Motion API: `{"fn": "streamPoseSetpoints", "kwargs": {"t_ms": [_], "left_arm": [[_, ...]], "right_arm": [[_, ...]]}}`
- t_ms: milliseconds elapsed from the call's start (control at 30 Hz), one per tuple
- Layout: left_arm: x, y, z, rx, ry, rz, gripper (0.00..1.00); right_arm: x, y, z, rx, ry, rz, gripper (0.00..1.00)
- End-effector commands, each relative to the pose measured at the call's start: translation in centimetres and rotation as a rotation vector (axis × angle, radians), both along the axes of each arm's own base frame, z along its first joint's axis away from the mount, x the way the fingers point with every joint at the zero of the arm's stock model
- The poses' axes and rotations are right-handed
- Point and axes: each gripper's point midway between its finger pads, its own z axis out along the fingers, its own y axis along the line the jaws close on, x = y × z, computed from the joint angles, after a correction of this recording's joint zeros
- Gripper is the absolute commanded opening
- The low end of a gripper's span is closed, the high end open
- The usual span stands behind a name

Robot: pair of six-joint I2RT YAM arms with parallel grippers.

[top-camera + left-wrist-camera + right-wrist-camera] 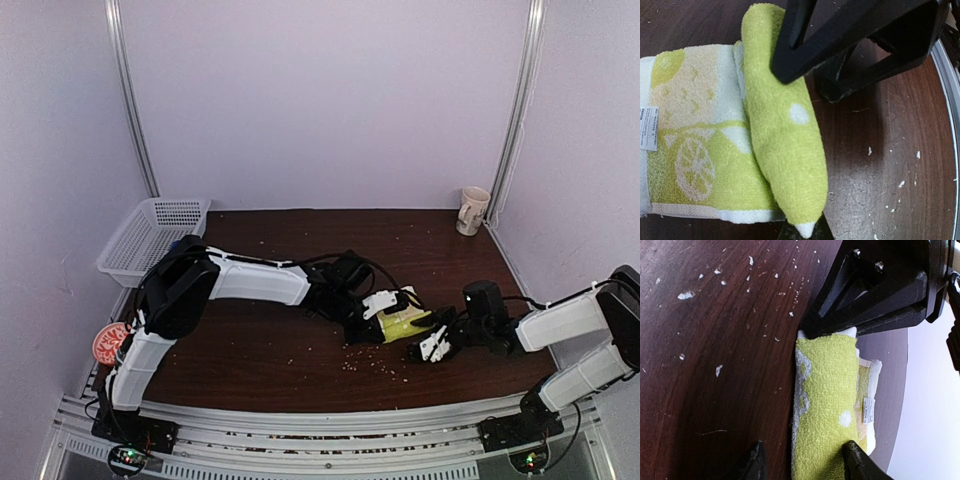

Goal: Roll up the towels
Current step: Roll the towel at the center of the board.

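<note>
The yellow-green towel (pixel 408 323) lies on the dark wooden counter (pixel 260 350), a little right of its middle, between the tips of the two arms. The left arm (pixel 250 280) reaches far across from its base at the near left. The right arm (pixel 560 322) comes in low from the right. A white slatted basket (pixel 150 235) sits at the far left corner.

The towel is partly rolled. A plump roll (pixel 785 145) lies along one edge of the flat part (pixel 690 150), which shows a pale lemon-slice pattern. The left claw (pixel 388 322) is pinched together on one end of the roll, at its white-tipped corner. The right claw (pixel 805 460) stands apart astride the other end: one finger (pixel 856 460) touches the cloth, and the other is clear of it over bare wood.

A pale mug (pixel 472 210) stands at the far right corner, well apart from the towel. A red round disc (pixel 110 343) lies off the near left edge. A small white label (pixel 647 127) is sewn to the flat part's edge. Pale crumbs (pixel 365 360) dot the wood near the towel.
</note>
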Motion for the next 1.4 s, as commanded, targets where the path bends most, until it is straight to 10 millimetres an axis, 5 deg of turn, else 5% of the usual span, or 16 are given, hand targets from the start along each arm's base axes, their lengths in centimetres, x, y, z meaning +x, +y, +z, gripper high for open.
{"fn": "streamPoseSetpoints", "kwargs": {"t_ms": [0,300,700,1100,1167,1367], "left_arm": [[-0.2,1.2,-2.6,0.074,0.053,0.018,0.0],[0.0,1.2,-2.8,0.08,0.059,0.022,0.0],[0.1,1.5,-2.9,0.082,0.066,0.023,0.0],[0.0,1.7,-2.7,0.081,0.059,0.017,0.0],[0.1,1.8,-2.2,0.078,0.047,0.018,0.05],[1.1,2.6,0.7,0.042,-0.056,0.056,0.44]], "right_arm": [[0.6,0.2,1.0,0.026,-0.044,-0.024,0.53],[1.1,0.1,0.9,0.026,-0.052,-0.052,0.53],[1.4,-0.5,-0.7,-0.038,-0.013,-0.079,0.4],[2.0,-0.7,-1.4,-0.066,0.054,-0.117,0.0],[1.9,-0.6,-1.5,-0.073,0.078,-0.117,0.0],[1.5,-0.4,-1.6,-0.085,0.168,-0.117,0.0]]}}
